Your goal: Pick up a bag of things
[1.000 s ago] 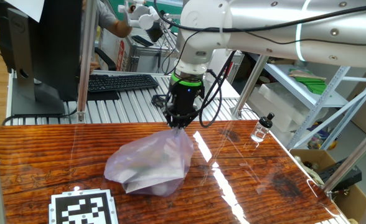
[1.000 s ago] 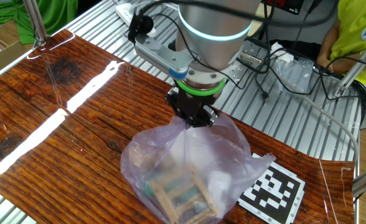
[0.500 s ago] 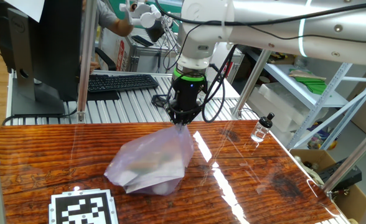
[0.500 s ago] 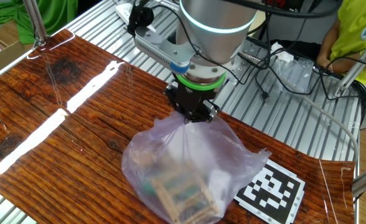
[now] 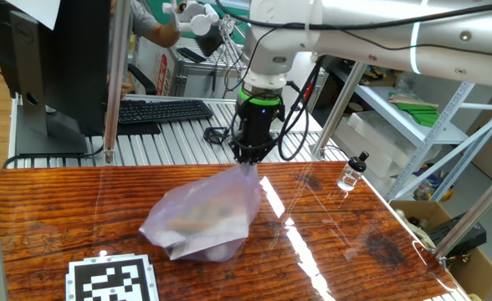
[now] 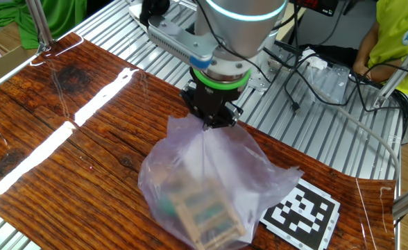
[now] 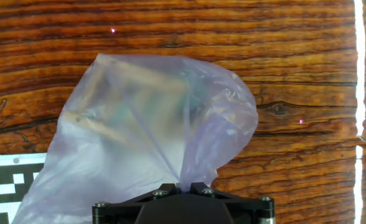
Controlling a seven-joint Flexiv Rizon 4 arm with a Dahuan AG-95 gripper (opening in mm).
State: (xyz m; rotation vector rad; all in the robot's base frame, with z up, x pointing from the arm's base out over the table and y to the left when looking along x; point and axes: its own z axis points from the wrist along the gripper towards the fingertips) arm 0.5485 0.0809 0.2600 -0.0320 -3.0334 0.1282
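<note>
Pale-lilac, crinkly and half see-through, the thin plastic bag sits on the dark reddish-brown wooden table, its top gathered into a peak that runs straight up into the black two-finger gripper. The jaws are clenched on that gathered plastic; in the hand view the folds of the bag converge to a point right where the jaws meet. The gripper points straight down, just below the arm's green ring. The plastic is drawn taut from the pinch, while the bag's wide lower part bulges near the table; whether it rests there I cannot tell. Through the film show the things: a tan wooden slatted frame with a green piece by it, all blurred. A black-and-white square marker lies flat just beside the bag, partly under its edge. A small clear bottle with a black cap stands upright, well apart from the bag, near the table's far edge.
</note>
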